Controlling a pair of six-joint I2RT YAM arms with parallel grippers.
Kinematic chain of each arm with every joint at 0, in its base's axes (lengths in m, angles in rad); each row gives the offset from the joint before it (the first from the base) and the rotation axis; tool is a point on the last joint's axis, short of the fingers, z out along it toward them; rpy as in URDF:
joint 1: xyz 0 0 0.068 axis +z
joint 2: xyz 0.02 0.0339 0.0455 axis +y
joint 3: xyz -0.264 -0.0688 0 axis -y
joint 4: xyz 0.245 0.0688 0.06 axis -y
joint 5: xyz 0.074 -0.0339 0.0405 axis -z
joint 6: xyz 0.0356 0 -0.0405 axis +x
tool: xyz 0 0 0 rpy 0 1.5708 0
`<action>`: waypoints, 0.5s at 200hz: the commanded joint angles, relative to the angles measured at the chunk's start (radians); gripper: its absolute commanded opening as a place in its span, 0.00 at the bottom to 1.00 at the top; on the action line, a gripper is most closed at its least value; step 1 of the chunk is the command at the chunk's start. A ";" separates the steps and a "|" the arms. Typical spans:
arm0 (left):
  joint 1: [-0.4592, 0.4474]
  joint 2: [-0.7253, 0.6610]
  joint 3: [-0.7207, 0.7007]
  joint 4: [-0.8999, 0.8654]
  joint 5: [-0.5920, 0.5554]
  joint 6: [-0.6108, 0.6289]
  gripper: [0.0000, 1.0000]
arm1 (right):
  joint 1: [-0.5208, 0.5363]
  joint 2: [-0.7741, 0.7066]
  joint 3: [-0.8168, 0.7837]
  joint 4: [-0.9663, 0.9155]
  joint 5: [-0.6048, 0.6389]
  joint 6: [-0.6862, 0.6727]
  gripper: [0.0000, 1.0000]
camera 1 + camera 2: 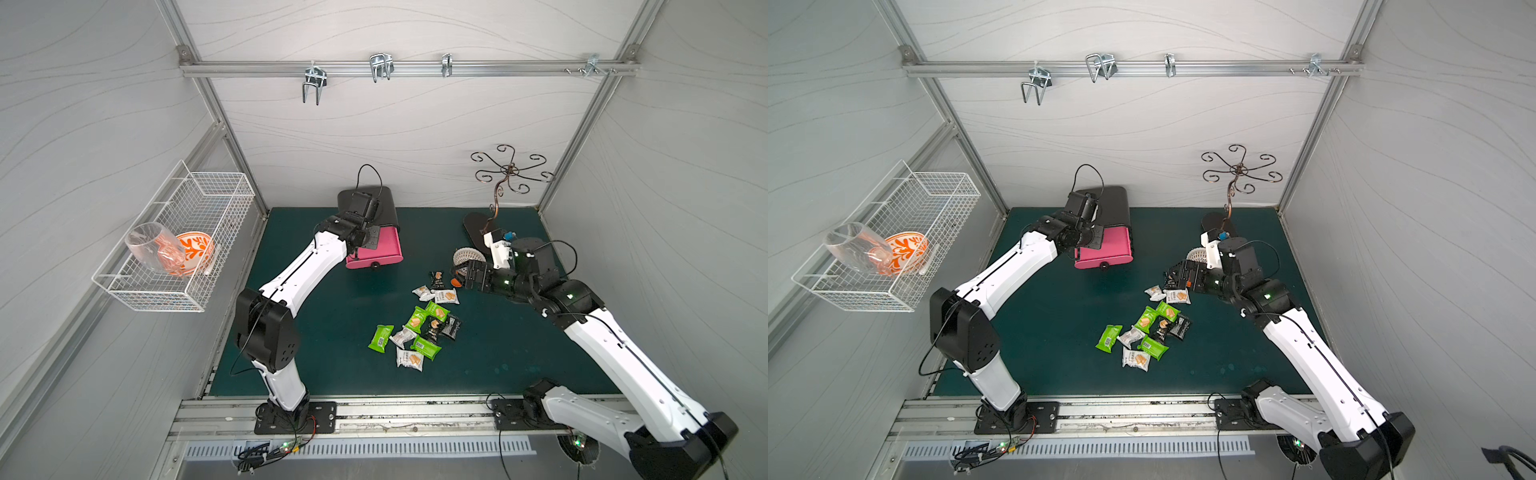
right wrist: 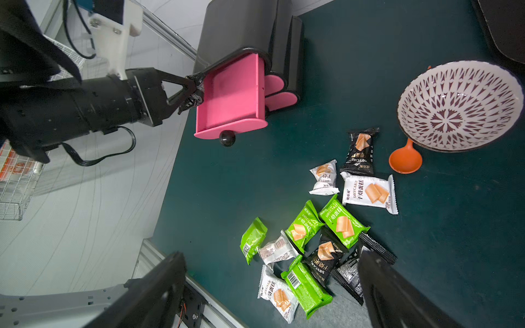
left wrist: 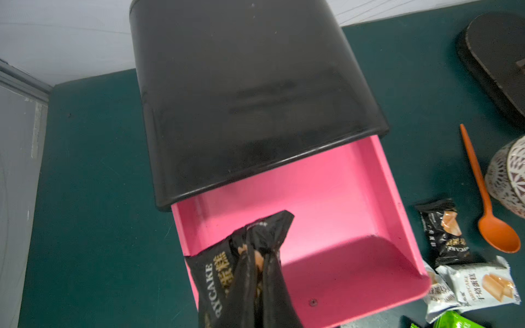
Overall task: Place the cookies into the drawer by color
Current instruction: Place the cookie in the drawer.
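Cookies (image 1: 424,328) mostly lie piled on the bench (image 1: 332,353), just ahead of the wide-apart right claw (image 2: 271,255); left claw (image 2: 194,95) is clamped on a black packet (image 3: 216,281) over the side wall of the pink drawer (image 3: 326,198), bare floor just ahead; top views hide that packet behind the left arm (image 1: 307,266), left wrist view shows it fine.

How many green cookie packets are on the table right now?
4 green packets, all in the pile: one alone on the left arm's side, two side by side mid-pile, one nearer the front rail. Others may hide underneath.
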 commanded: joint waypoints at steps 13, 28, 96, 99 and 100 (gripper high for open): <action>0.014 0.040 0.031 0.009 0.001 -0.010 0.00 | 0.002 -0.011 0.003 0.014 0.005 0.006 0.99; 0.017 0.051 0.014 0.019 0.009 -0.009 0.00 | 0.002 -0.011 0.001 0.017 0.006 0.010 0.99; 0.017 0.027 -0.032 0.040 0.029 -0.041 0.18 | 0.002 -0.009 0.006 0.014 0.005 0.007 0.99; 0.017 0.023 -0.035 0.041 0.029 -0.042 0.20 | 0.002 -0.009 0.006 0.013 0.005 0.007 0.99; 0.017 0.021 -0.035 0.042 0.028 -0.042 0.21 | 0.002 -0.009 0.006 0.013 0.005 0.007 0.99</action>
